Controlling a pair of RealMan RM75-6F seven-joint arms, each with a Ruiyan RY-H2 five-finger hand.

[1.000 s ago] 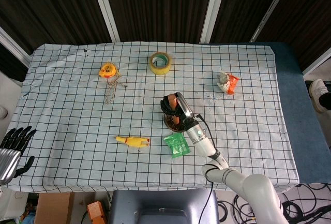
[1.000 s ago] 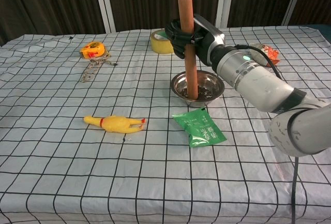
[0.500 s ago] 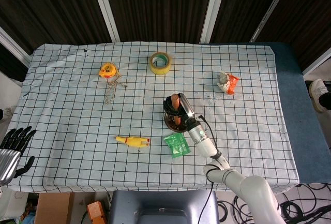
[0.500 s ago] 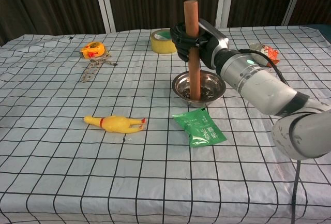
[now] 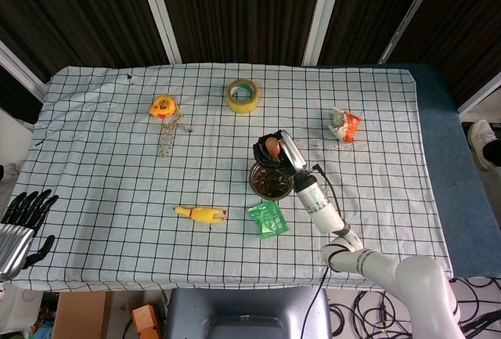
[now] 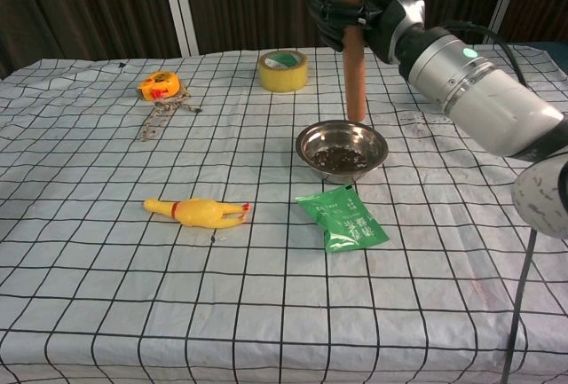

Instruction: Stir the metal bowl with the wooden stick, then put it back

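The metal bowl (image 6: 342,148) (image 5: 270,181) sits mid-table with dark bits inside. My right hand (image 6: 346,4) (image 5: 272,149) grips the wooden stick (image 6: 353,47) (image 5: 271,148) upright, raised so that its lower end hangs just above the bowl's far rim, clear of the contents. The stick's top runs out of the chest view. My left hand (image 5: 22,220) rests off the table's near-left corner with fingers spread, holding nothing.
A green packet (image 6: 343,218) lies just in front of the bowl. A yellow rubber chicken (image 6: 197,211) lies to the left. A yellow tape roll (image 6: 283,70), a yellow tape measure with a chain (image 6: 158,88) and a crumpled wrapper (image 5: 342,125) sit farther back.
My right hand has lifted the stick straight up out of the bowl; its tip was inside the bowl before and now hangs above the rim.
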